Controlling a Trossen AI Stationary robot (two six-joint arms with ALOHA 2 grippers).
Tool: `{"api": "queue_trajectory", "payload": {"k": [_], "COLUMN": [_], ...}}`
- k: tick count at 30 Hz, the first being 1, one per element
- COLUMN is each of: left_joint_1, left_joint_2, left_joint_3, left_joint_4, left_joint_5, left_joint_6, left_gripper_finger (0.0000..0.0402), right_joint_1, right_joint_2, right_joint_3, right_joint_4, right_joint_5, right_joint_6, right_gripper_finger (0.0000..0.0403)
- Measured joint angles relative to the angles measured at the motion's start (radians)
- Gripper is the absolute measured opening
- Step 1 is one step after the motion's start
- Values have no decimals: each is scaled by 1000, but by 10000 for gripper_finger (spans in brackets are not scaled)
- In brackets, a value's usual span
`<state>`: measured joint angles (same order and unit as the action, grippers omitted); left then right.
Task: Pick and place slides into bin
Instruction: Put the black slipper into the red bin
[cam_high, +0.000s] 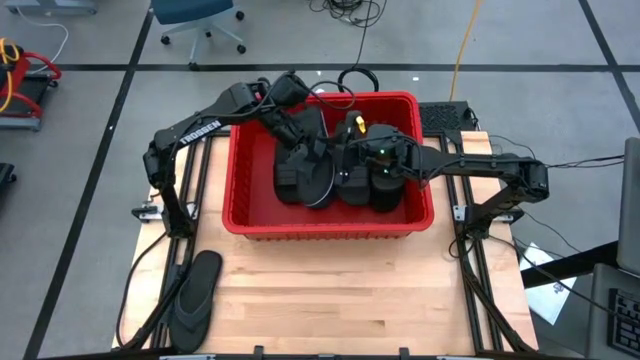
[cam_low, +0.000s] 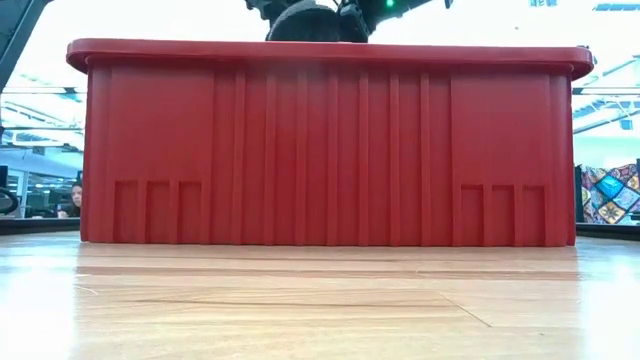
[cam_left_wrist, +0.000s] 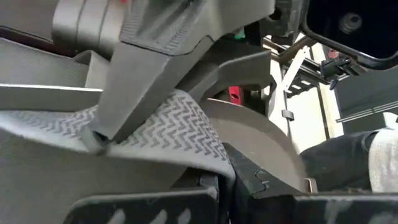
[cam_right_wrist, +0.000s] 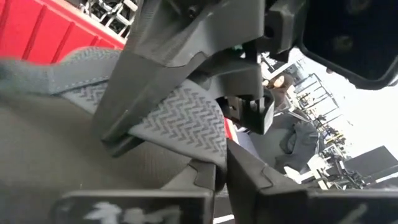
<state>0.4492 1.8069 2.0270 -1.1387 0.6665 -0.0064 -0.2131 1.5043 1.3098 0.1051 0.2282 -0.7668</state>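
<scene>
The bin (cam_high: 325, 222) sits toward the back half of the table (cam_high: 330, 300), about centred left to right. Inside it there's a pile of slides (cam_high: 330, 170), maybe 4 or 5, hard to count since they overlap and the arms cover them. 1 flip-flop (cam_high: 195, 298) lies outside the bin, on the table's front left corner, well apart from it. Both arms reach over the bin's back half: left gripper (cam_high: 300, 150) on the pile's left side, right gripper (cam_high: 365, 150) on its right, close together.
</scene>
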Motion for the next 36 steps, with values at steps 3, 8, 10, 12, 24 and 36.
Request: {"api": "queue_trajectory", "payload": {"k": [3, 8, 10, 12, 24, 36], "left_joint_1": [0, -1, -1, -1, -1, -23], "left_joint_2": [0, -4, -18, -37, -87, -87], "left_joint_3": [0, 0, -1, -1, -1, -1], "left_joint_4": [-4, -16, -42, -63, -110, -150], "left_joint_5": [-13, -133, -185, -224, -412, -406], "left_joint_6": [0, 29, 37, 59, 74, 64], "left_gripper_finger": [0, 23, 46, 74, 230, 244], "right_joint_1": [0, -5, -11, -17, -64, -67], "right_joint_2": [0, 0, 0, 0, 67, 241], "right_joint_3": [0, 0, 0, 0, -98, -92], "right_joint_4": [-17, -87, -116, -132, -41, -11], "right_joint_5": [6, 70, 82, 83, -70, -1], "right_joint_6": [21, 85, 86, 85, 143, 158], "right_gripper_finger": [8, 3, 3, 2, 1, 0]}}
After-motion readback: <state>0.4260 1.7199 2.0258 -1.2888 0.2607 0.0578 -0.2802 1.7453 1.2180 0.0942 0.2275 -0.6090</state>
